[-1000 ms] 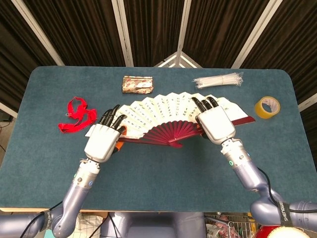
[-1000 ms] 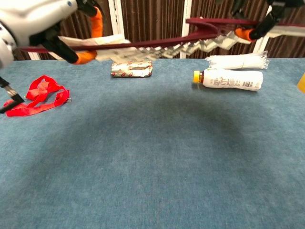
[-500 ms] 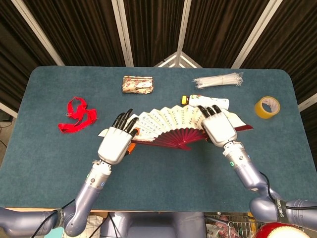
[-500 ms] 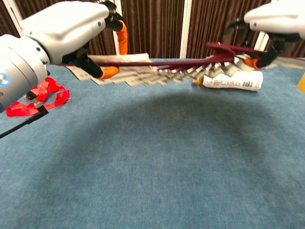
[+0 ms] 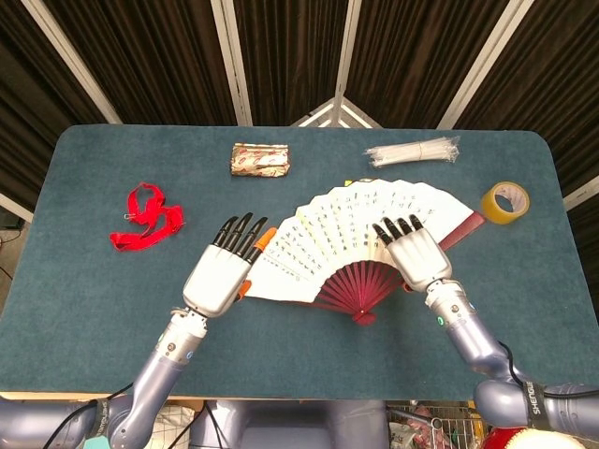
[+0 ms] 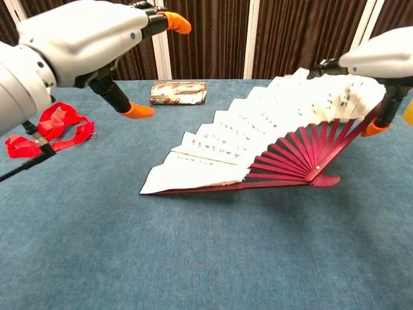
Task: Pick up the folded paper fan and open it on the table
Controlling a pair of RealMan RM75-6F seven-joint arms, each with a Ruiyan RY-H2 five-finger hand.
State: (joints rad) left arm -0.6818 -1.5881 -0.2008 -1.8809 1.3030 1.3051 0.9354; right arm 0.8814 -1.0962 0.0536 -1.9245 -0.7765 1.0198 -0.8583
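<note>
Table (image 5: 84, 309): big, with a dark blue-green fuzzy top and round corners. It fills most of the head view.
Curtain (image 5: 159, 56): dark brown with long folds, hanging behind the far side of the table.
Bars (image 5: 231, 58): pale slanted strips in front of the curtain, behind the table. Some lean left, some lean right.
Peak (image 5: 334, 112): two pale bars meet in a point just behind the middle of the table's far edge.
Light: bright and even on the table. The curtain stays dark.
</note>
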